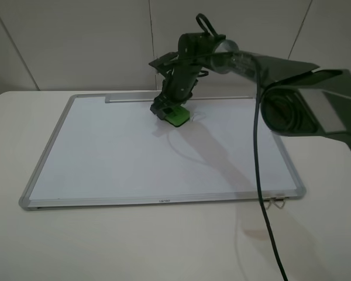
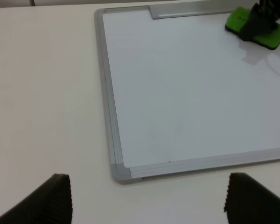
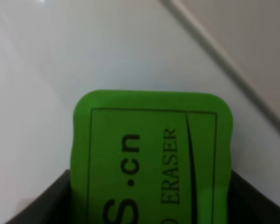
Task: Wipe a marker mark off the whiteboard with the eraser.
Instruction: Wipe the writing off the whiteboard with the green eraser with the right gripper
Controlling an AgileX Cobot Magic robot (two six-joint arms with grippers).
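- Pale worktop [image 1: 134,246], carrying the whiteboard and showing past it on every side.
- Whiteboard [image 1: 105,158], flat on the worktop, silver-grey frame all round, long sides parallel to the worktop's near edge.
- Right arm [image 1: 304,88], stretched in from the worktop's right side above the board's far right part, wrist bent down toward the far edge.
- Dark cable [image 1: 260,175], hanging from that arm, crossing the board's right part and dropping past its near edge.
- Tray strip [image 1: 134,99], the one holder here, along the board's far edge from near the far left corner to past the middle; bare metal where in view, a short stretch hidden behind the gripper.
- Right gripper [image 1: 168,109], clamped on the eraser, with a dark finger [image 3: 42,205] against each long side.
- Left gripper [image 2: 149,200], off the board, over bare worktop outside the near left corner, fingers [image 2: 56,200] spread wide and holding nothing.
- Eraser [image 1: 178,116], bright green, on the board just in front of the tray strip near the middle of the far edge, dark base down on the white surface; "ERASER" legible on top in the right wrist view.
- Two metal clips [image 1: 278,203], on the near edge by the near right corner.
- Marker mark [image 1: 197,119], a faint thin squiggle on the board just beside the eraser, toward the right edge; touching it or apart, cannot tell.
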